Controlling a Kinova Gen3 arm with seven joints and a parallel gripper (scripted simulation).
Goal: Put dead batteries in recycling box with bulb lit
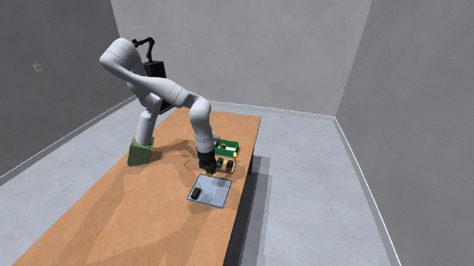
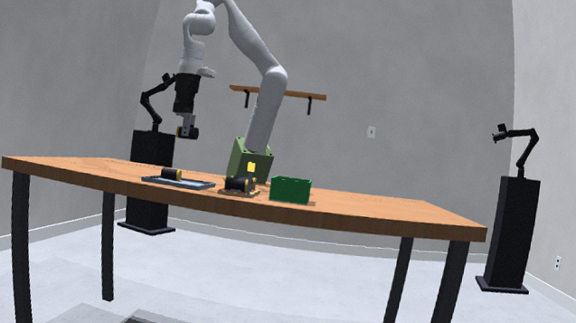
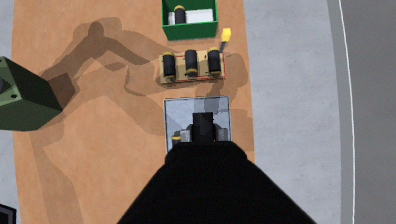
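My gripper (image 2: 186, 130) is shut on a black battery with a yellow end (image 2: 187, 133) and holds it level, high above the grey tray (image 2: 178, 182). In the wrist view the gripper (image 3: 202, 131) hangs over the tray (image 3: 197, 120). Another battery (image 1: 195, 193) lies on the tray's near left part. The holder (image 3: 192, 65) carries three batteries side by side. The bulb (image 3: 226, 34) at its right far corner shows yellow. The green recycling box (image 3: 190, 19) stands upright on the table beyond the holder, with one battery (image 3: 179, 14) inside.
The arm's green base block (image 1: 140, 154) stands on the table left of the holder. The table's right edge (image 1: 245, 177) runs close beside the tray, holder and box. Camera stands (image 2: 512, 234) are off the table.
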